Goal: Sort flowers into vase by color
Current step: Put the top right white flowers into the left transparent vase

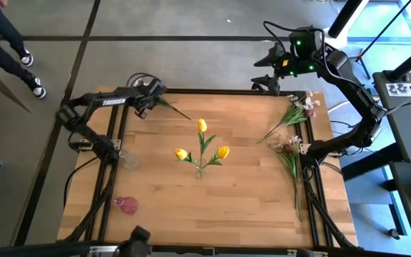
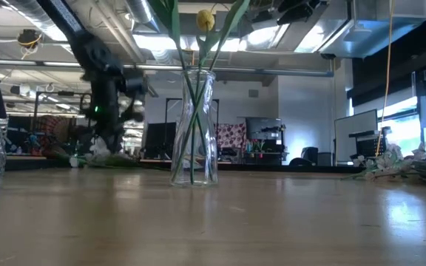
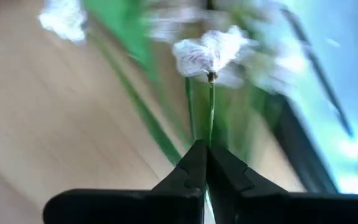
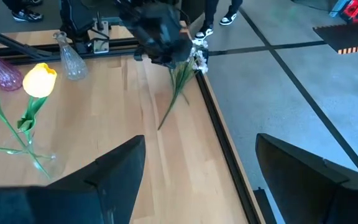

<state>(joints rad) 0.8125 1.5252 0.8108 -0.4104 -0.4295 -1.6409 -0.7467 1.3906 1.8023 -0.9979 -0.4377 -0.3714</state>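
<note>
My left gripper (image 1: 154,97) is at the table's far left, shut on a spray of small white-pink blossoms (image 4: 197,59) with a long green stem (image 1: 177,110). My right gripper (image 4: 197,174) is open and empty, above the far edge at the right (image 1: 268,77). Three yellow tulips (image 1: 202,126) stand with their stems in a clear vase (image 2: 193,125) at the table's middle. More white-pink sprays and dark blooms (image 1: 291,125) lie flat along the table's right side. My left gripper pinches a thin green stalk (image 3: 211,134) of the spray between its two fingers, a little below a white-pink blossom (image 3: 213,50). The blossoms sit just past the fingertips. The long stem (image 4: 169,102) trails from the gripper toward the table's middle; whether its end touches the wood I cannot tell.
An empty clear vase (image 1: 129,160) and a pink vase (image 1: 127,205) stand near the table's left side. Bare wood lies between the tulip vase and the near edge. A person's legs (image 1: 9,43) show on the floor beyond the far left corner.
</note>
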